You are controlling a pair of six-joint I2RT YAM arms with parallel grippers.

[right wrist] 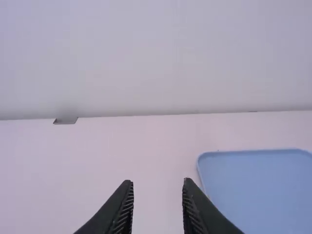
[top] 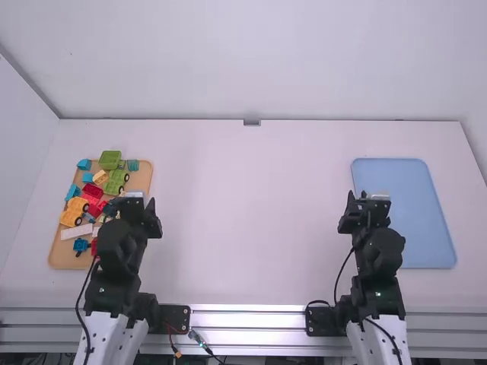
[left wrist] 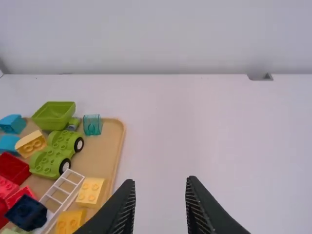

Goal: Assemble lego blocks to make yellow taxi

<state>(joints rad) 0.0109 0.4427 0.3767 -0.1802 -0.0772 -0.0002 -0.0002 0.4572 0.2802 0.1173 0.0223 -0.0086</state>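
The fingers of the left gripper [left wrist: 161, 180] are held spread, with nothing gripped between them; those of the right gripper [right wrist: 158, 182] are parted in the same way, and nothing is pinched there either. The blocks are gathered on a wooden tray [top: 143, 179], to the left of the left fingers. Among them, a yellow wheeled base [top: 77, 204] is seen well to the left of those fingers, two yellow blocks [left wrist: 90, 192] are set closer to them, and a green wheeled base [left wrist: 56, 151] is placed farther out, beyond them. A blue tray [right wrist: 243, 195] is laid just to the right of the right fingers.

No taxi assembly can be made out, so the task is judged to be at its very start. The yellow base has yet to be brought between the two pairs of fingers, the body and roof blocks pressed on, and perhaps the finished taxi set on the blue tray
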